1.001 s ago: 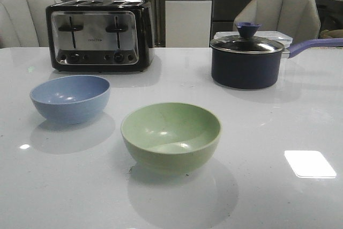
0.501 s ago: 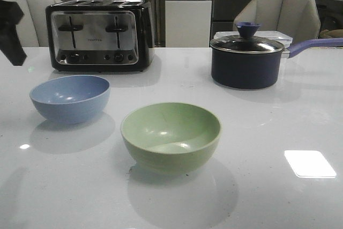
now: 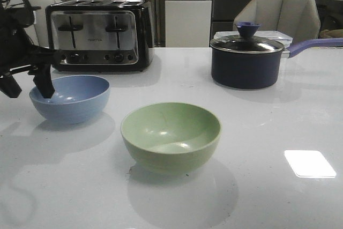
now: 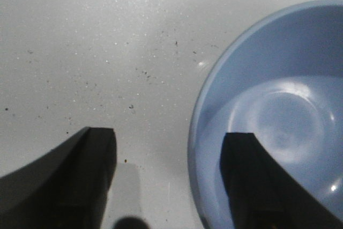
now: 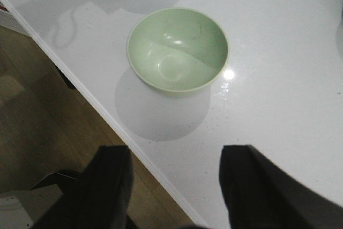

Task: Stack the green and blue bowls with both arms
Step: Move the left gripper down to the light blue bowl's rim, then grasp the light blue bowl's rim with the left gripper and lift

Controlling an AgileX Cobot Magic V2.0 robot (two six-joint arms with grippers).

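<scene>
Two round matte bowls, one dusty-blue bowl (image 3: 70,97) and one sage-green bowl (image 3: 171,136), sit apart on the white table (image 3: 278,132); the left pincer (image 4: 169,181) straddles the blue rim with fingers apart, and the right pincer (image 5: 174,186) is spread too.

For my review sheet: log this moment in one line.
left gripper: open, straddling blue bowl rim | right gripper: open, off table | green bowl: untouched

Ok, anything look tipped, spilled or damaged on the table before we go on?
Nothing stands out. The blue bowl and green bowl both sit upright, empty and apart. The left hand is open, straddling the blue bowl's rim. Only tiny dark specks dot the table.
</scene>
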